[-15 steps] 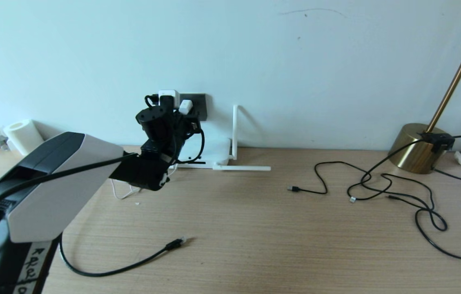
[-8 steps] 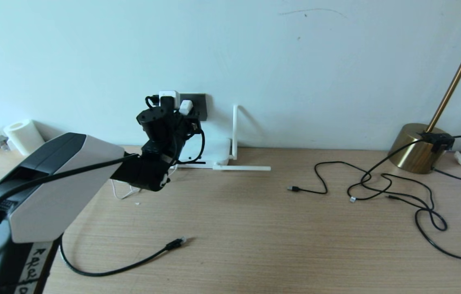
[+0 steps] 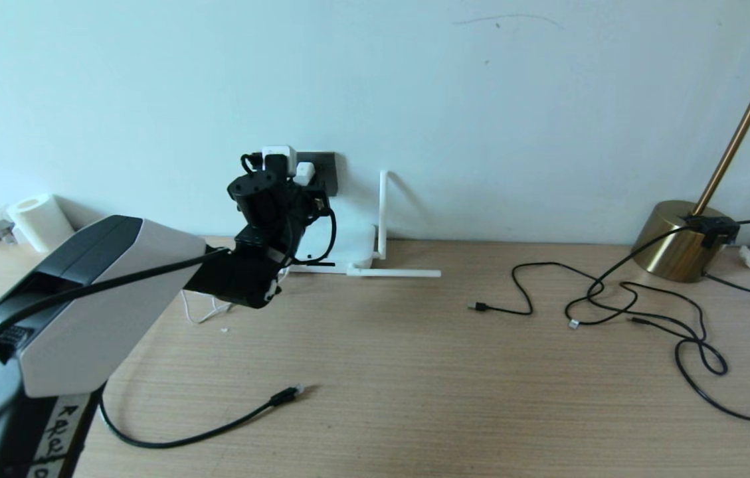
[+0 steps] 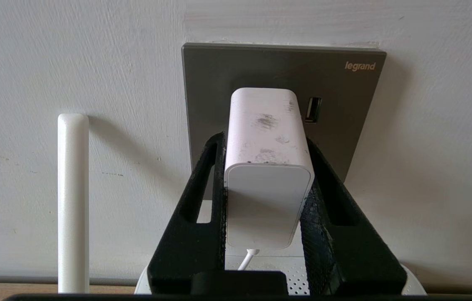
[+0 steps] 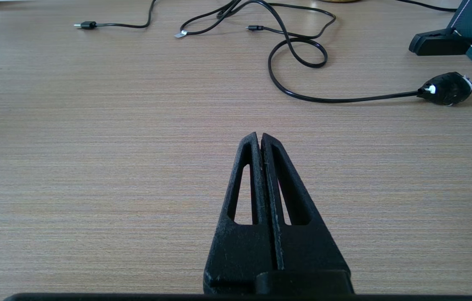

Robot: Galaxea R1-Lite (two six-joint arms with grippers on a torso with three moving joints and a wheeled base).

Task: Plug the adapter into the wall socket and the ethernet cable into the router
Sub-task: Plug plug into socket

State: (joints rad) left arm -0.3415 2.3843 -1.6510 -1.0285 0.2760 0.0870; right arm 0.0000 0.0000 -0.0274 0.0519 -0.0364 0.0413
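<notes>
The left end effector (image 4: 267,167), clamped on the small white cube-shaped adapter (image 4: 266,167), presses it at the dark grey wall socket (image 4: 344,108); seemingly unseated, it needs a straight push.

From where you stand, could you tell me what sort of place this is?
Probably a home or office desk: a wooden tabletop against a pale wall, a brass lamp, loose cables, and a router below a wall socket.

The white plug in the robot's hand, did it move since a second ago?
Yes. The left tool, shut on the adapter, carried it a little up and right, closer to the wall socket. The ethernet cable, router and right tool stayed put.
</notes>
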